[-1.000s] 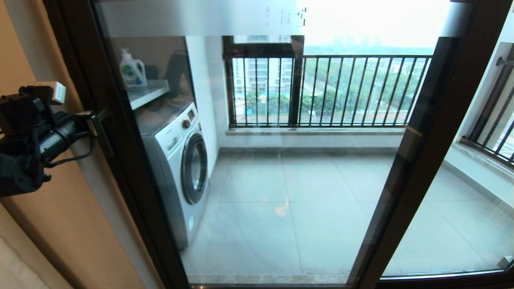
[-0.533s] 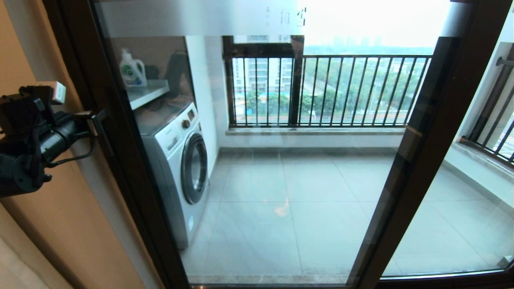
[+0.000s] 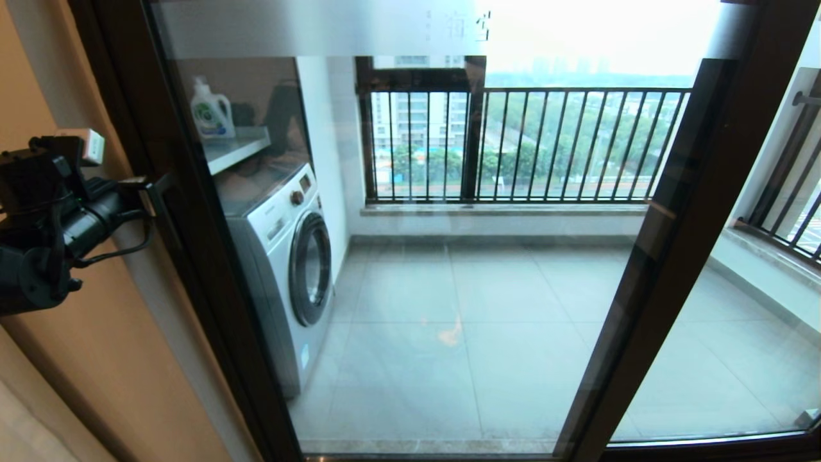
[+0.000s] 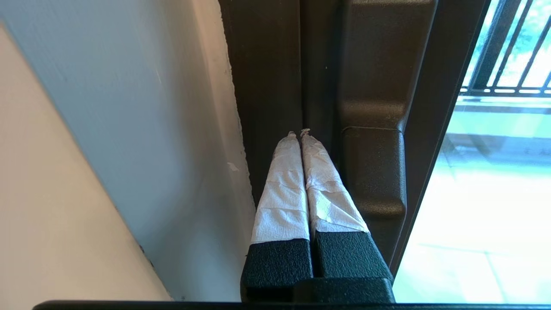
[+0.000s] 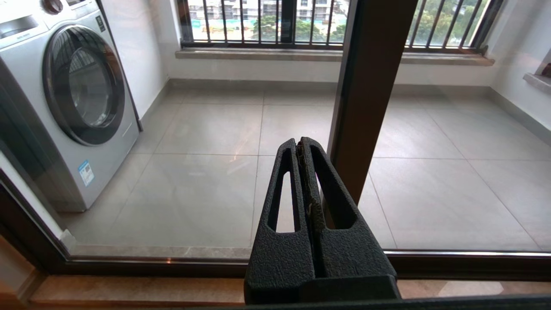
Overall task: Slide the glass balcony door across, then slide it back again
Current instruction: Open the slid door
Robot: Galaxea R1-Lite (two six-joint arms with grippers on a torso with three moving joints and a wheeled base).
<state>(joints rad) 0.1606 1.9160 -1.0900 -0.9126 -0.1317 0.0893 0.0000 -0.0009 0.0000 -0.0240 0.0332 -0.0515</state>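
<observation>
Left claw (image 4: 300,134), white-wrapped fingers pressed together and holding nothing, tips set against the dark brown frame beside the dark vertical bar handle (image 4: 373,142). Best pushed steadily along the track, tips kept against the handle. Tall clear glass balcony door (image 3: 449,256) standing directly ahead, frosted strip on top. Right claw (image 5: 301,144) closed, empty, parked low.

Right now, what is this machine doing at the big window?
The robot's left gripper, its white-taped fingers pressed together, is tucked beside the dark bar handle on the tall brown-framed glass balcony door, next to the beige wall. The right gripper hangs shut and empty, facing the glass.
</observation>
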